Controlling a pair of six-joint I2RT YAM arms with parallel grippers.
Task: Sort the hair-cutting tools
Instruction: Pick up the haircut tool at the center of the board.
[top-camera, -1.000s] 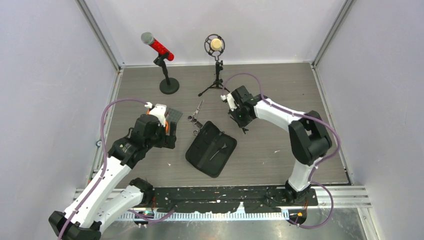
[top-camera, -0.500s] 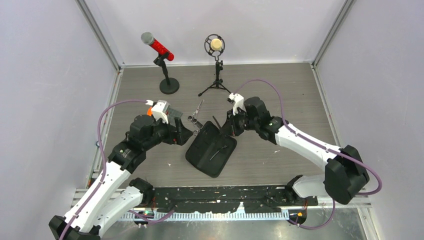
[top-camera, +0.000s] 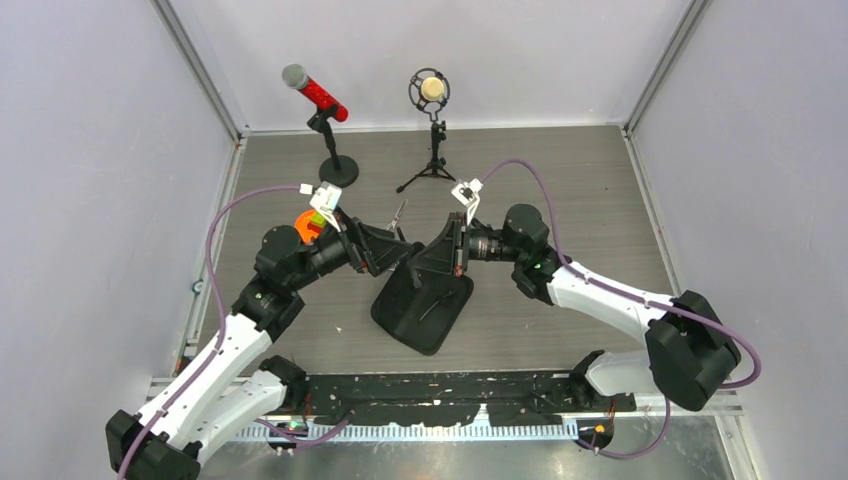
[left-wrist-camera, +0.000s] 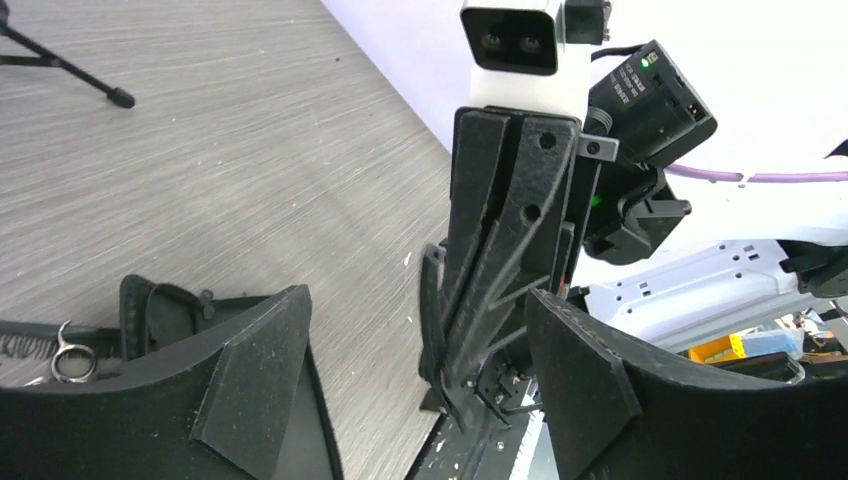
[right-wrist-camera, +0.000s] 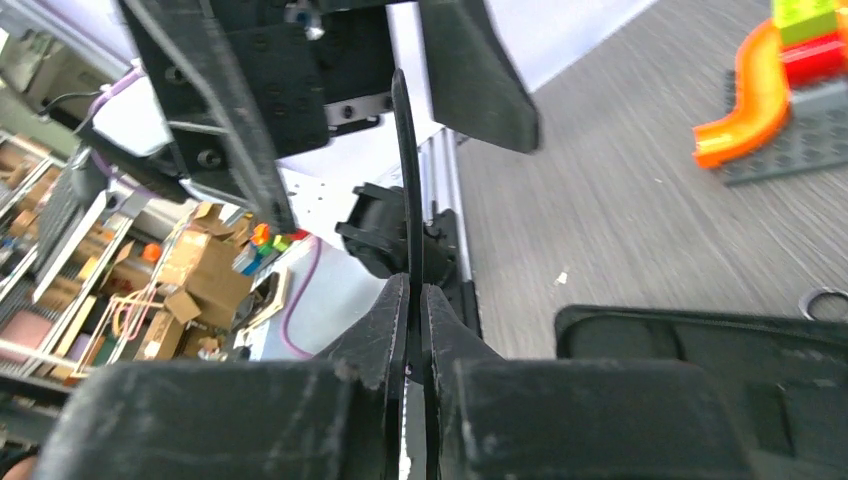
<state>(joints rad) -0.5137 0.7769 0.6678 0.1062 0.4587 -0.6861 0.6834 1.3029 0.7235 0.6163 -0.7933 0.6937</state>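
Top external view: black zip case (top-camera: 425, 310) lies nearest on the bench (top-camera: 560, 180). Over its far end, the right end effector (top-camera: 440, 255) pinches what looks like the narrow black comb (right-wrist-camera: 403, 170), held between the jaws of the wide-spread left end effector (top-camera: 392, 252). Silver scissors (top-camera: 399, 212) lie just beyond.

No word, brand or number readable in any view, small white print borne by the black module (left-wrist-camera: 650, 95) behind the right gripper (left-wrist-camera: 460, 370), rendered too fine to be read.
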